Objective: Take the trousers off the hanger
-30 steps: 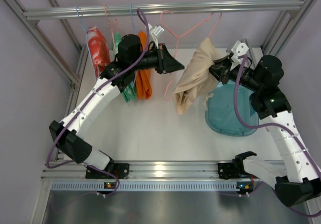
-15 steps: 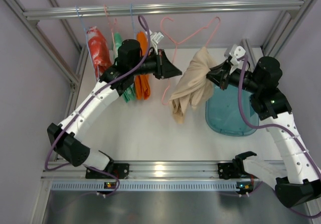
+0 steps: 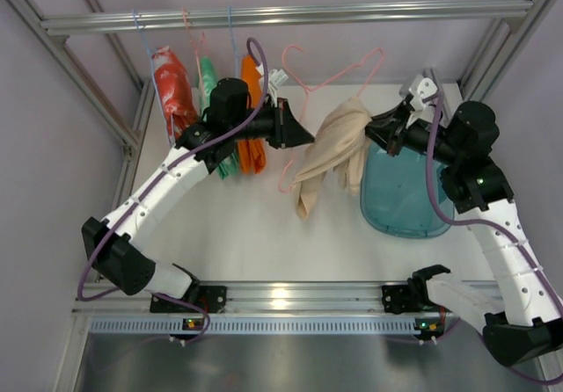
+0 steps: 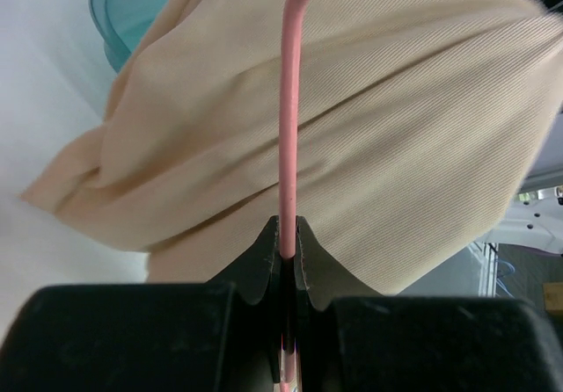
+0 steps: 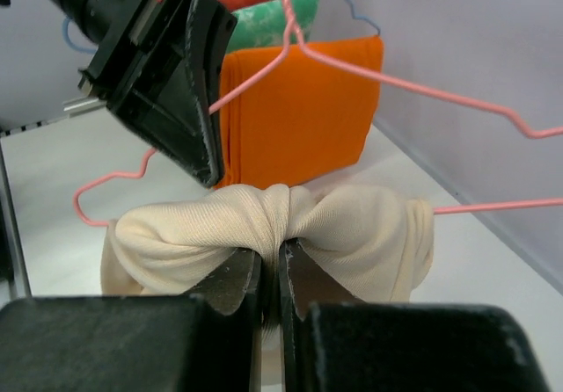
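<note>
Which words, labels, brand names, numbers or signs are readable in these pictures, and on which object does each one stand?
None: no text can be read in any view.
The beige trousers, the orange trousers, the pink hanger and the teal tub are plain.
The left claw and the right claw show no marking.

A white table (image 3: 264,234) holds one see-through blue-green tub (image 3: 400,203), sitting on its right side.
</note>
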